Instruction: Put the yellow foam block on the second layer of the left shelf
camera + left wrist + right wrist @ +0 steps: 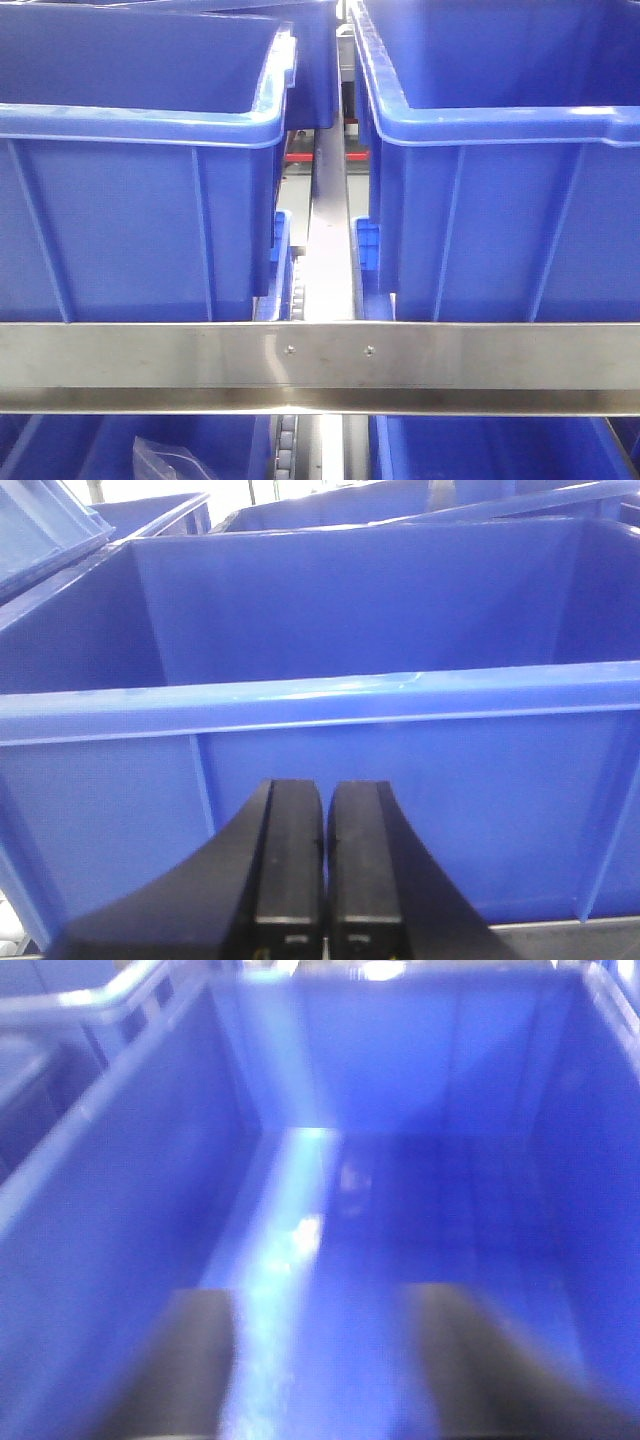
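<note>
a: what does the front-facing view give us?

b: two big blue bins side by side on a shelf. the left bin (130,200) fills the upper left of the frame, the right bin (500,200) the upper right. a steel rail (320,365) runs straight across the lower part, and a narrow metal divider (330,230) stands in the gap between the bins at centre. below the rail, at the bottom left, a lower bin (80,445) holds a clear plastic bag (170,460).

a: and the yellow foam block?

b: it shows in none of the three views, so i cannot say where it is.

a: the left gripper?

b: in the left wrist view the left gripper (325,880) sits at the bottom centre, its two black fingers (285,870) pressed together with only a thin seam between them and nothing held. right in front of it is the outer wall of a blue bin (400,800), whose rim crosses the middle of the frame; the bin's inside is visible above the rim.

a: the right gripper?

b: the right wrist view is blurred. the right gripper (320,1370) shows as two dark fingers (185,1360) at the bottom, set well apart with nothing between them, looking down into a blue bin's interior (420,1210). a bright glare streak lies on the bin floor at centre left.
</note>
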Tool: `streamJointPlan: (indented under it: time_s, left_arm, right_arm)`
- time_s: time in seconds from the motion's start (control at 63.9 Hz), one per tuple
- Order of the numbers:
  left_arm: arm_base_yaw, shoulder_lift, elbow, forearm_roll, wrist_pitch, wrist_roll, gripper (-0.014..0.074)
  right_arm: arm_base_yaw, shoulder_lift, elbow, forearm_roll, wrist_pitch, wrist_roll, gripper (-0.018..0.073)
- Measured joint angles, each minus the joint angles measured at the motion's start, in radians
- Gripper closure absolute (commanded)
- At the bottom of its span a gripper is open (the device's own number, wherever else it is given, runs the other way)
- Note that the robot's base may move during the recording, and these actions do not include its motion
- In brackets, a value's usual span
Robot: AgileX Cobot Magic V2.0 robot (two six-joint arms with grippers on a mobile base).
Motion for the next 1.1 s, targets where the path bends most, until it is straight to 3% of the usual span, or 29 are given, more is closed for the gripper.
streamJointPlan:
  time_s: [0.063, 0.36, 0.657, 0.923, 1.096]
  left_arm:
    - [0.000, 0.000, 0.000, 0.000, 0.000, 0.000, 0.0460]
    - [0.000, 0.000, 0.000, 0.000, 0.000, 0.000, 0.0460]
    - [0.000, 0.000, 0.000, 0.000, 0.000, 0.000, 0.0460]
    - [0.000, 0.000, 0.000, 0.000, 0.000, 0.000, 0.0460]
    - [0.000, 0.000, 0.000, 0.000, 0.000, 0.000, 0.0460]
  right_arm:
    - [-0.012, -0.024, 0.000, 0.000, -0.002, 0.000, 0.0540]
    - [-0.081, -0.195, 0.032, -0.008, 0.055, -0.007, 0.0531]
    - [-0.081, -0.529, 0.250, -0.040, 0.100, -0.011, 0.0531]
    - [-0.081, -0.824, 0.311, -0.042, 0.333, -0.012, 0.0531]
    - [-0.081, -0.915, 0.311, -0.042, 0.383, -0.012, 0.0531]
